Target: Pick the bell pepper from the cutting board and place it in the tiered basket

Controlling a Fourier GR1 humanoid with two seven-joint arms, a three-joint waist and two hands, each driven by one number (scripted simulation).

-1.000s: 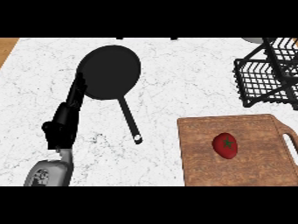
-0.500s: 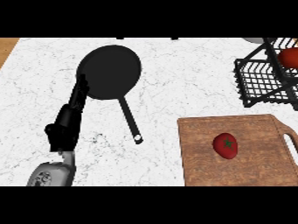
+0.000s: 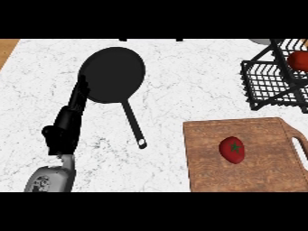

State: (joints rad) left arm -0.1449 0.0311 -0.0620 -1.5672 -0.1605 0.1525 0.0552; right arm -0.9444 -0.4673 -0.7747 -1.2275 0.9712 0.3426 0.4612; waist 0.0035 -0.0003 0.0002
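On the cutting board (image 3: 263, 176) lies the red bell pepper (image 3: 232, 149); well left of it, the empty left hand (image 3: 64, 130) holds its fingers straight.

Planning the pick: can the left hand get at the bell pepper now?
Probably not readily: the left hand lies far off beside the pan, whose handle crosses the way to the bell pepper.

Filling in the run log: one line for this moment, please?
bell pepper: on cutting board, untouched | left hand: open, beside frying pan | right hand: not in view | tiered basket: red item inside
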